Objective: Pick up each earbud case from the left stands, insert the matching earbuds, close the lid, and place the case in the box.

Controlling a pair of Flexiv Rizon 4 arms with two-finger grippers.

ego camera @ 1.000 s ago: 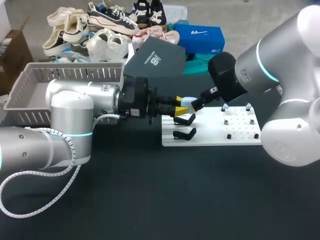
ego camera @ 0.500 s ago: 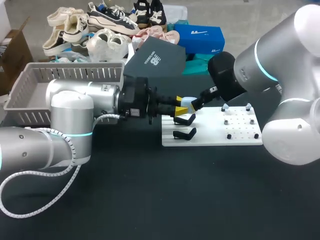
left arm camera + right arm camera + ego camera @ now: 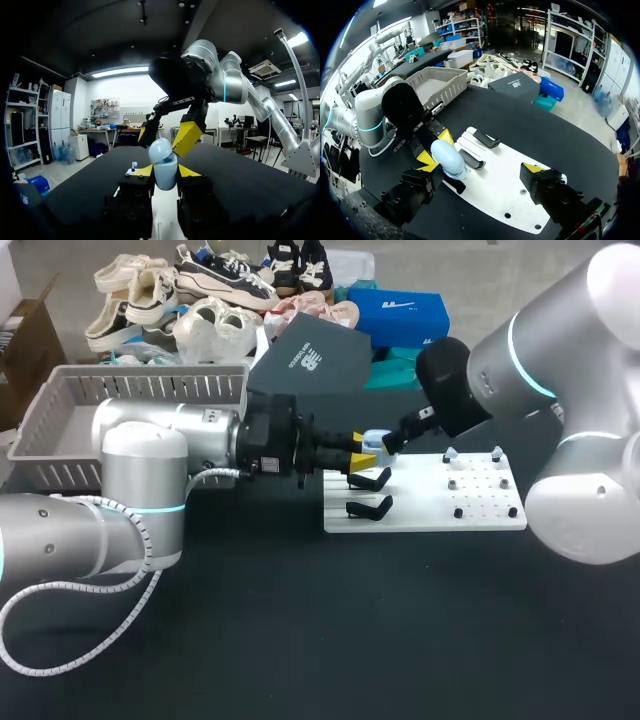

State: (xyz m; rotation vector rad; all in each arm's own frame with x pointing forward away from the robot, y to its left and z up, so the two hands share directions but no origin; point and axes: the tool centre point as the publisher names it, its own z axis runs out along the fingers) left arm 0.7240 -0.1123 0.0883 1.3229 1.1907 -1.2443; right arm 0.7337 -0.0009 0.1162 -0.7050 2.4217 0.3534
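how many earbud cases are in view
1. A pale blue earbud case, gripped by the left gripper above the white board's edge; others may be hidden.

Pale blue on the case (image 3: 162,170); black on the stands (image 3: 368,507); plain white on the board (image 3: 485,521) beneath; grey on the basket (image 3: 150,388).

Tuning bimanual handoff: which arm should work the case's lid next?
Probably right. The left gripper is shut on the earbud case; the right gripper is open, poised either side of its lid.
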